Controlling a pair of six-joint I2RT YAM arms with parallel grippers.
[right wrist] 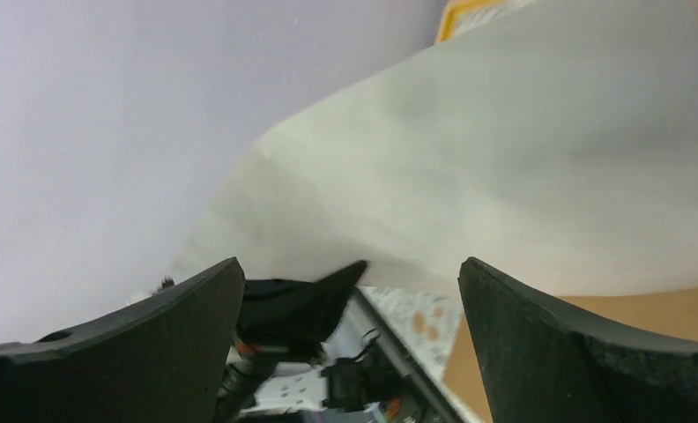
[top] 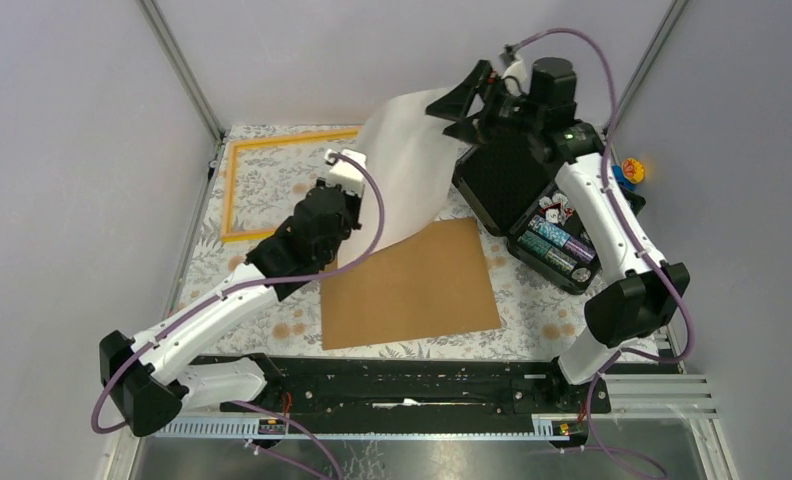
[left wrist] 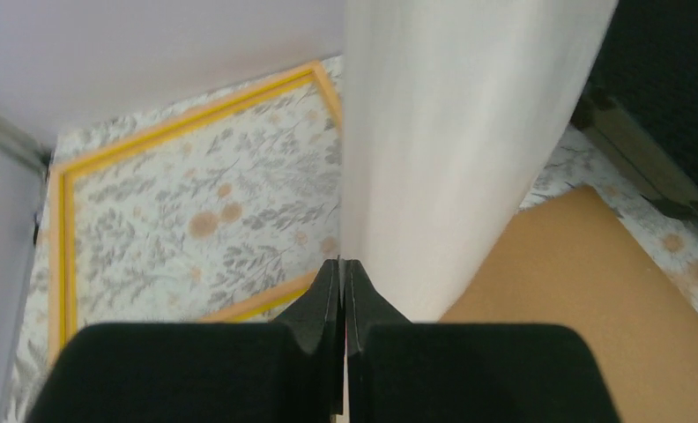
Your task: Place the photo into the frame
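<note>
The photo (top: 407,170) is lifted off the table and curls upward, its plain white back toward the cameras (left wrist: 451,150) (right wrist: 522,159). My left gripper (top: 360,200) (left wrist: 342,263) is shut on the photo's left edge, the sheet pinched between the two pads. Up beside the photo's top right edge, my right gripper (top: 462,112) (right wrist: 350,264) is open, its fingers wide apart and holding nothing. The thin orange-yellow frame (top: 229,190) (left wrist: 187,119) lies flat on the flowered cloth at the far left, and a corner of the frame (right wrist: 458,13) shows past the photo.
A brown backing board (top: 412,285) (left wrist: 583,282) lies flat in the middle of the table. An open black case (top: 532,200) with small cylinders in it sits at the right, under the right arm. Grey walls stand close behind and on both sides.
</note>
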